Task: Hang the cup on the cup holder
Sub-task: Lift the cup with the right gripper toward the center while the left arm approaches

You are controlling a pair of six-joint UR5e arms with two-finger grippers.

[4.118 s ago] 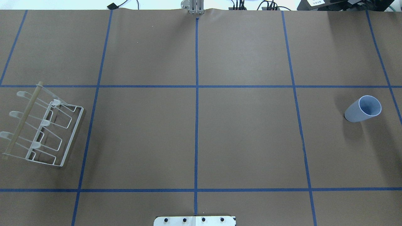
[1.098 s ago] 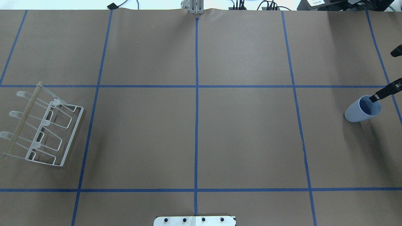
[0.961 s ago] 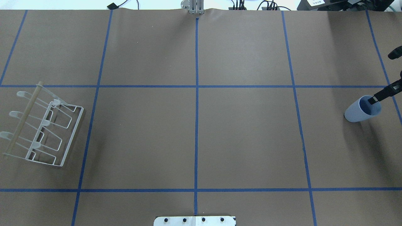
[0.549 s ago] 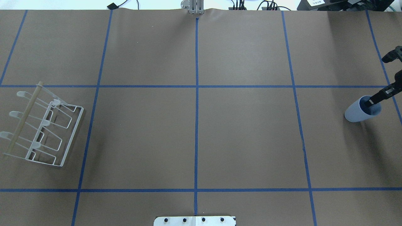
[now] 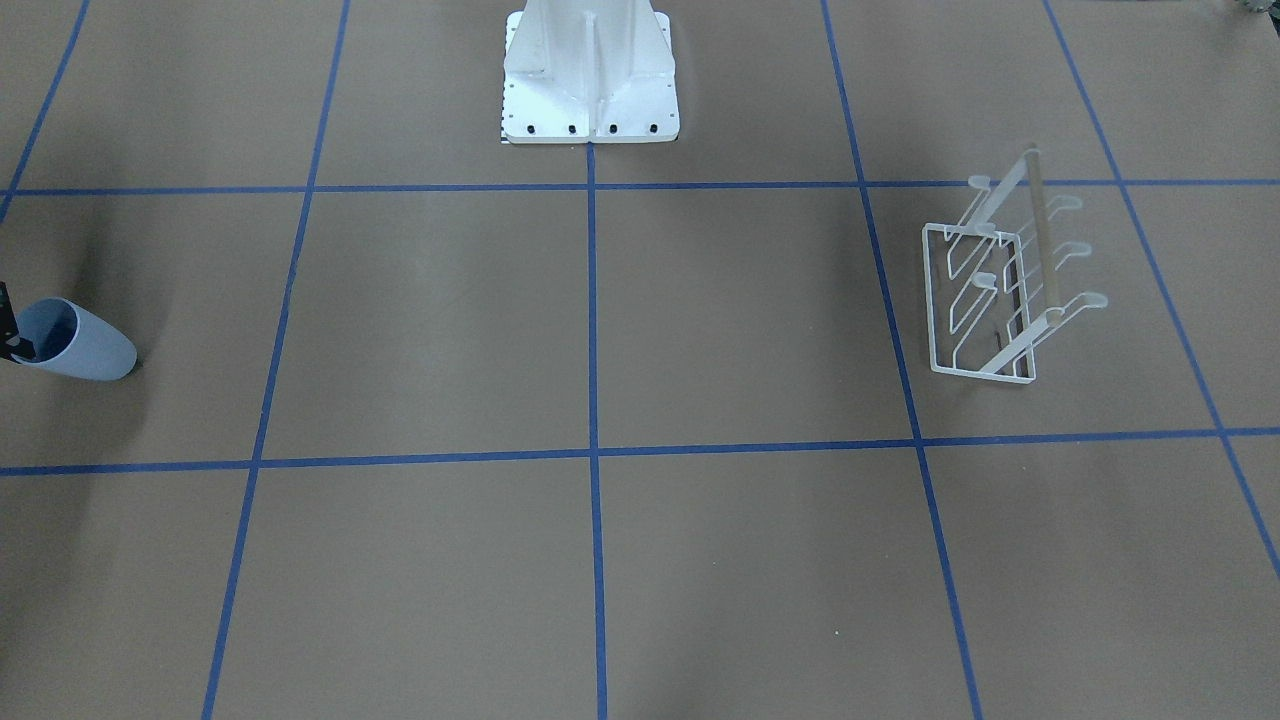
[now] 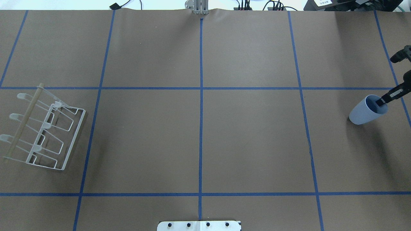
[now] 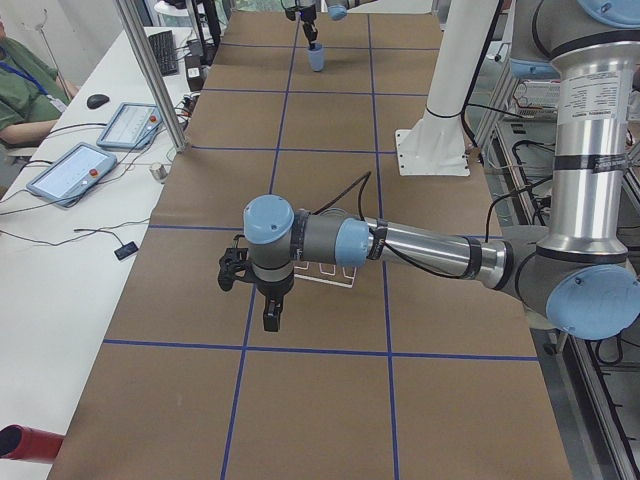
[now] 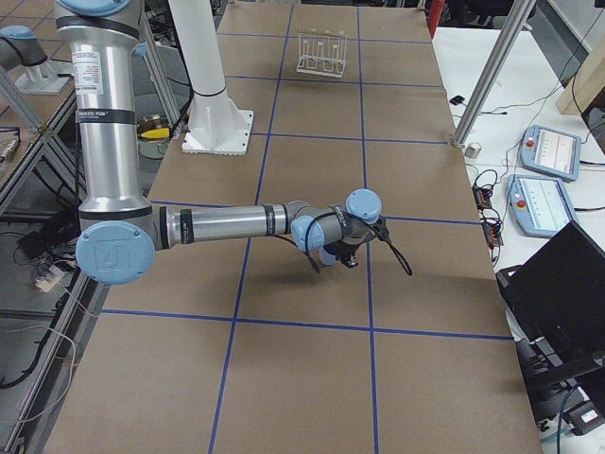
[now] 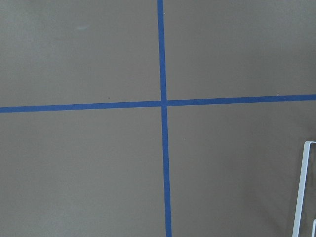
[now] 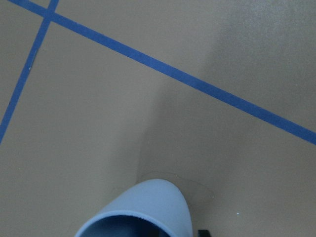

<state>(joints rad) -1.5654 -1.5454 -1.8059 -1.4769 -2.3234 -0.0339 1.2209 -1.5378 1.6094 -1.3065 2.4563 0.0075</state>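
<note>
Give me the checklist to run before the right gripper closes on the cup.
1. Cup standing rim up: ok.
2. Right gripper has a finger inside the rim: ok, its tip sits in the cup.
3. Right jaws open: no, they have already closed on the cup's rim.
4. Holder prongs free: ok, nothing hangs on them.
5. Left gripper open or shut: cannot tell, it shows only from the side.
</note>
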